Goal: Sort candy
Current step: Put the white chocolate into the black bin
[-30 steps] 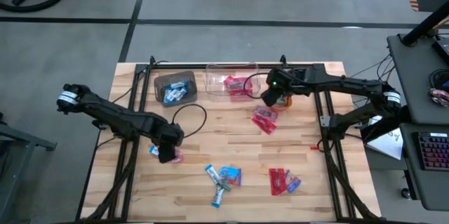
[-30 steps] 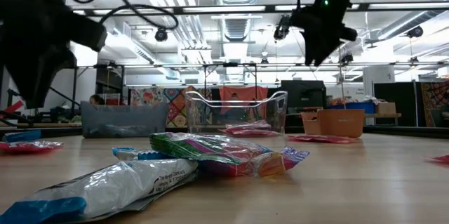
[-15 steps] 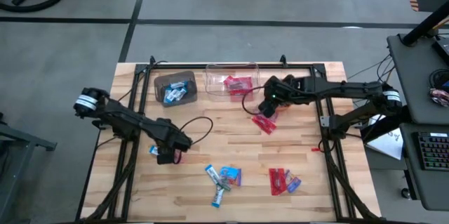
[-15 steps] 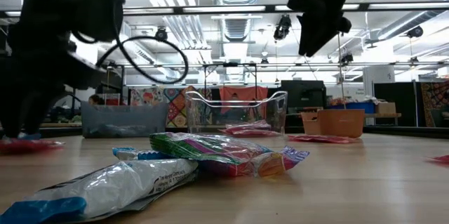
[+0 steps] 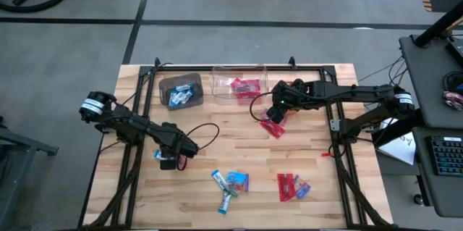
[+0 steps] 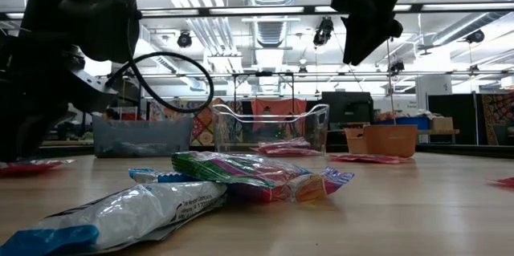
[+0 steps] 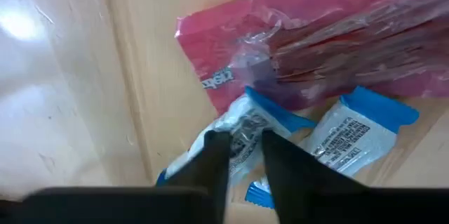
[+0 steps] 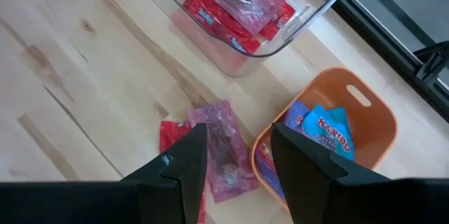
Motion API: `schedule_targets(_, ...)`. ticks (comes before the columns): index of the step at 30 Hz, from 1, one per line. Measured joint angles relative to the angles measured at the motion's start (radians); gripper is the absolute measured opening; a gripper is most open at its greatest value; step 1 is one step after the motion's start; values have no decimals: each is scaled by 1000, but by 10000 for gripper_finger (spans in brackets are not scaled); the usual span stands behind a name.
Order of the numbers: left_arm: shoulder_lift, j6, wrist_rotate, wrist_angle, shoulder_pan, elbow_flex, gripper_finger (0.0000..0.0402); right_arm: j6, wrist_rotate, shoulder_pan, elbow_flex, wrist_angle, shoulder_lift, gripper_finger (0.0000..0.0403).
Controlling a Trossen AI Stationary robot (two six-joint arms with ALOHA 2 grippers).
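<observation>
At the table's left, my left gripper [image 5: 168, 161] stands low over a small heap of candy, closing on a blue-and-white candy [image 7: 242, 122]. A pink candy [image 7: 330, 41] and another blue-and-white one [image 7: 358, 129] lie beside it. High above the table, my right gripper [image 8: 238, 161] is open with nothing between its fingers. It hangs over a pink candy [image 8: 224, 150] and a red one [image 8: 168, 136] lying flat next to the orange bin [image 8: 365, 147]. My left gripper is closing its two fingers about the blue-and-white candy, at the crumpled wrapper near one end [image 7: 245, 140]. The fingers come steeply from above. The candy still lies on the table among the others.
The brown bin [image 5: 180, 90] holds blue candy and the clear bin [image 5: 239, 86] holds red candy at the far edge. The orange bin holds several packets. Loose blue candy [image 5: 230, 184] and red candy [image 5: 291, 186] lie near the front edge. A black frame rail [image 5: 239, 67] runs along the far edge.
My left gripper has come down onto the candy heap at the left and rolled about its own axis; its arm now lies lower. My right gripper has swung from over the orange bin toward the table's left and near side, staying high above the pink candy.
</observation>
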Motion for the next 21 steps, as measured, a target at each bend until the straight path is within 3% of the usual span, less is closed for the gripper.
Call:
schedule_targets(3, -12, 7, -4, 1, 1, -2, 12, 0, 0, 0, -1, 0, 0, 151)
schedule_targets(9, -79, -4, -33, 41, 2, -3, 2, 3, 0, 0, -1, 0, 0, 151)
schedule_targets(17, -269, -41, -85, 73, 3, 1, 0, 7, 0, 0, -2, 0, 0, 151)
schedule_targets(21, -375, -57, -195, 137, 4, 1, 0, 7, 0, 0, -2, 1, 0, 151)
